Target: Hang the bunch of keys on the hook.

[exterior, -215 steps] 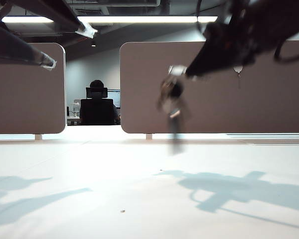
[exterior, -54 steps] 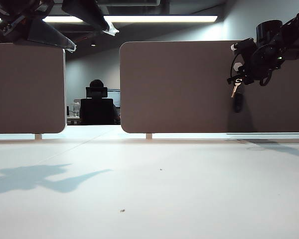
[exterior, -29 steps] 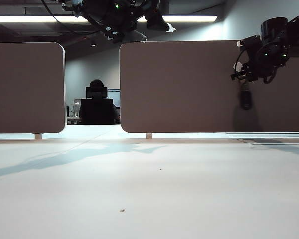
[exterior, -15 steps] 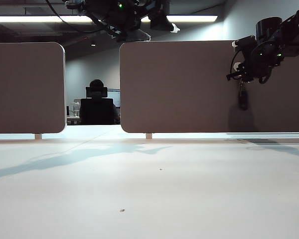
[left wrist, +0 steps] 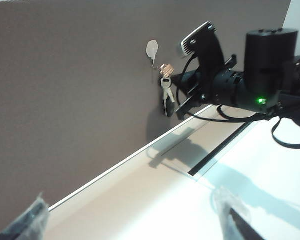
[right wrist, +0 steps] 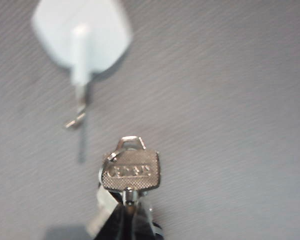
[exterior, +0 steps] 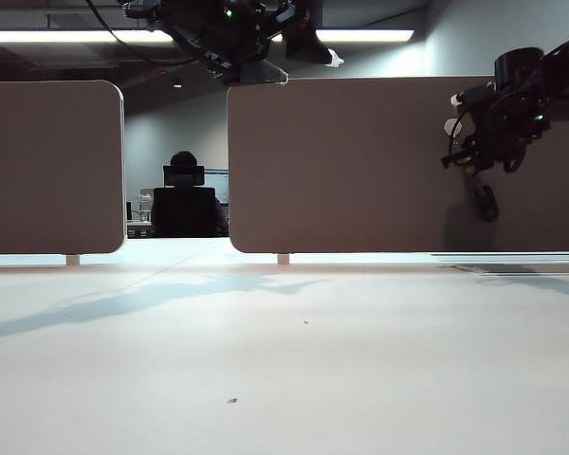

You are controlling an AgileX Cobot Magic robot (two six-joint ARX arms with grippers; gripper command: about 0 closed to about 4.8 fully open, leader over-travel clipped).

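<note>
The dim room is lit by ceiling strips (exterior: 95, 36); the hook (right wrist: 82, 37) is blurred.

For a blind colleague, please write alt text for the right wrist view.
A silver key, top of the bunch the shut right gripper holds, sits close to a grey panel, just below and beside a white hook. Nothing hangs on the hook yet.
</note>
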